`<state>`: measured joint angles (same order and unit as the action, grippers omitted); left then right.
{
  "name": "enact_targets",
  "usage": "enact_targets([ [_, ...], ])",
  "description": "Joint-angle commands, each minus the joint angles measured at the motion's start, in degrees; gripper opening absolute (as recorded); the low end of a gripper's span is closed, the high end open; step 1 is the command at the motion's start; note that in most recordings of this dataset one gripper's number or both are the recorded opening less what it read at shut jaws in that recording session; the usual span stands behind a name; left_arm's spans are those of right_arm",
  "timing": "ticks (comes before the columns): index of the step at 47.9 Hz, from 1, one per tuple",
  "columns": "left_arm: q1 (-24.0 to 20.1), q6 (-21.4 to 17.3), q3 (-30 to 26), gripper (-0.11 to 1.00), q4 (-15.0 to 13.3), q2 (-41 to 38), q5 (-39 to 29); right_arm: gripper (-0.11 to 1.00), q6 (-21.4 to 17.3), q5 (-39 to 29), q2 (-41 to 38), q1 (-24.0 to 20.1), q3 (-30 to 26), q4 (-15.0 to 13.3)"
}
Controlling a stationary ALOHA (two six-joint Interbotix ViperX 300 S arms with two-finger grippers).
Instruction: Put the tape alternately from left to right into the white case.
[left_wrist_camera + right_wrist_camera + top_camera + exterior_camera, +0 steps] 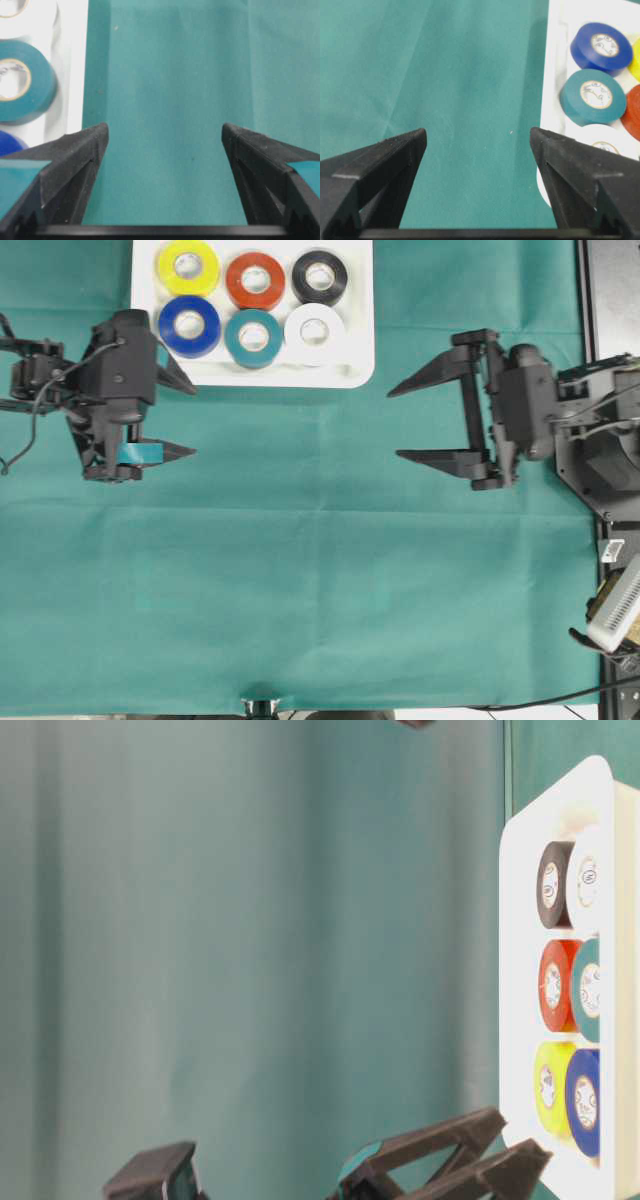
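All six rolls of the tape lie flat inside the white case (352, 368), which sits at the far edge of the green cloth (320, 580), left of centre. In the far row, from left to right, I see the yellow roll (188, 267), the red-orange roll (255, 279) and the black roll (320, 277); in the near row, the blue roll (189, 326), the teal roll (253, 337) and the white roll (315, 331). The rolls sit close together, neighbours touching or nearly so, and fill the case's floor two deep, which is why I judge the loading finished: no roll is left on the cloth.

The left gripper (185, 415) hangs just beside the case's near left corner, its jaws wide apart and empty; a strip of teal tape on its finger is part of the tool, not a roll. The right gripper (395, 422) hangs to the right of the case, well apart from it, its jaws equally wide and holding nothing. In each wrist view, only bare cloth shows between the fingers (75, 155).

I read both arms as standing clear so that neither shadows nor nudges the packed rolls. Nothing seems left for me to grasp; the remaining call is merely to park the arms.
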<state>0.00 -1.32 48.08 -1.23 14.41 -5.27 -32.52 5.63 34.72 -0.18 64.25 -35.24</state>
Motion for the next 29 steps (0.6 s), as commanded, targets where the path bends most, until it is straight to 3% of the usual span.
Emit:
enact_targets([
  [1, 0.1, 0.0, 0.4, 0.95, -0.1, 2.5, 1.8, 0.84, -0.6, 0.2, 2.5, -0.2, 0.4, 0.2],
  [29, 0.2, 0.1, 7.2, 0.95, -0.3, 10.4, 4.7, 0.84, -5.1, -2.9, 13.3, -0.2, 6.6, 0.2],
])
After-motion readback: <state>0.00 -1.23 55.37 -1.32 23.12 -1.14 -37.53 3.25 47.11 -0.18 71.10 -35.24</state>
